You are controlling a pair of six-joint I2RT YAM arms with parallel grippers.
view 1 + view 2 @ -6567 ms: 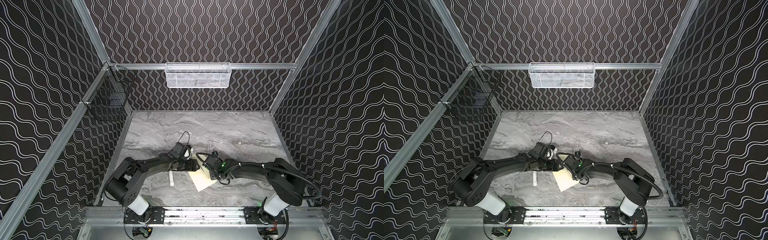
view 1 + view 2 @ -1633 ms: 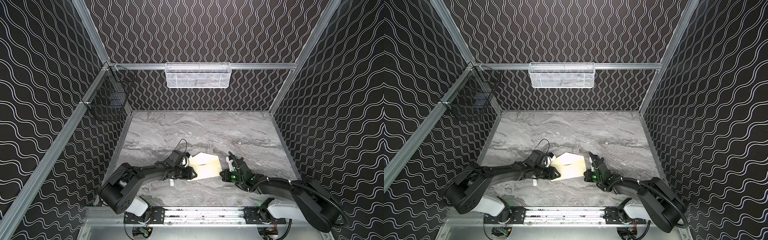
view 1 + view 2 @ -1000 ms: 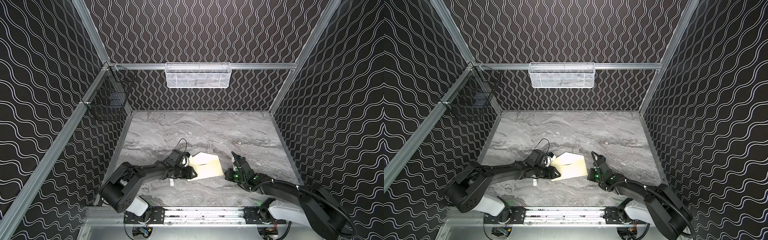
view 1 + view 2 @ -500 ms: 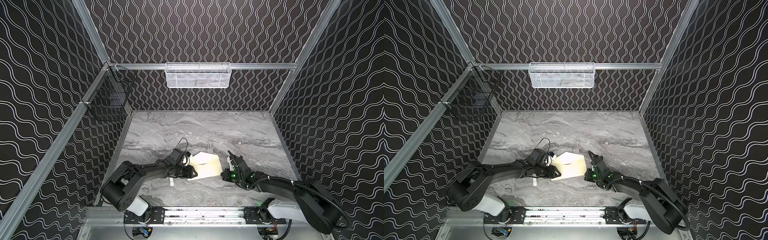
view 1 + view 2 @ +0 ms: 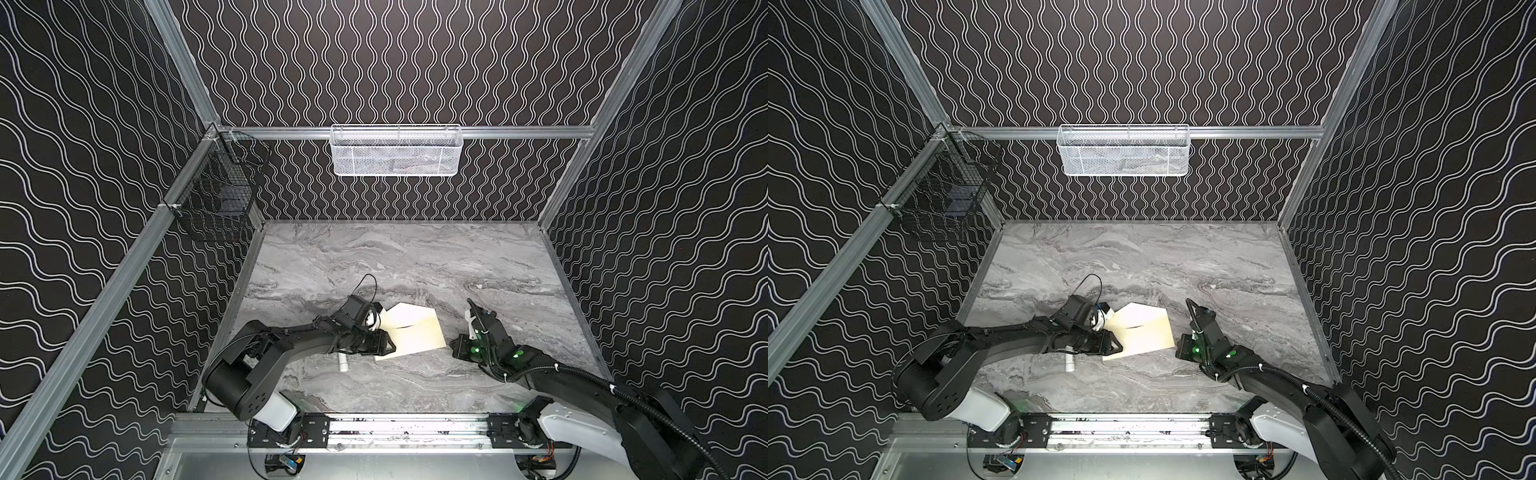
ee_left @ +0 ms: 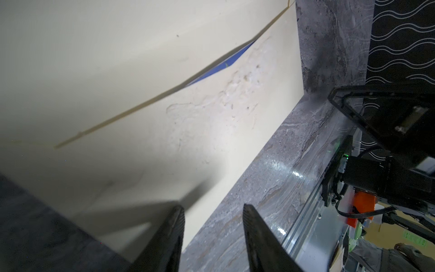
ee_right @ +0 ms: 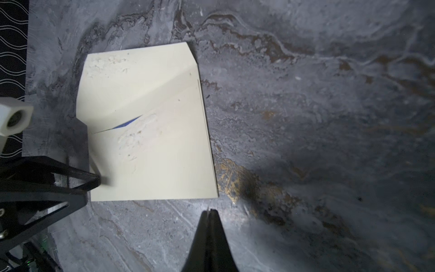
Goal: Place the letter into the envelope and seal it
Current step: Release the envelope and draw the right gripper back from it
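Observation:
The cream envelope [image 5: 415, 334] [image 5: 1144, 334] lies flat near the front middle of the marble table, its angled flap [image 7: 141, 68] open at the far end. Only a blue sliver of the letter [image 7: 127, 122] [image 6: 219, 67] shows in the envelope's mouth; the rest is hidden inside. My left gripper [image 5: 388, 345] [image 5: 1117, 345] [image 6: 213, 207] is open at the envelope's left edge, one finger over the paper, the other over bare table, nothing between them. My right gripper [image 5: 454, 347] [image 7: 209, 212] is shut and empty, its tip just off the envelope's right edge.
A small white cylinder [image 5: 343, 361] [image 5: 1069, 363] lies under the left arm. A white mesh basket [image 5: 395, 149] hangs on the back wall and a black wire basket [image 5: 216, 203] on the left wall. A metal rail [image 5: 395, 424] runs along the front.
The right gripper has moved slightly right, away from the envelope's right edge. The left jaws have narrowed. The envelope has not moved in the last second.

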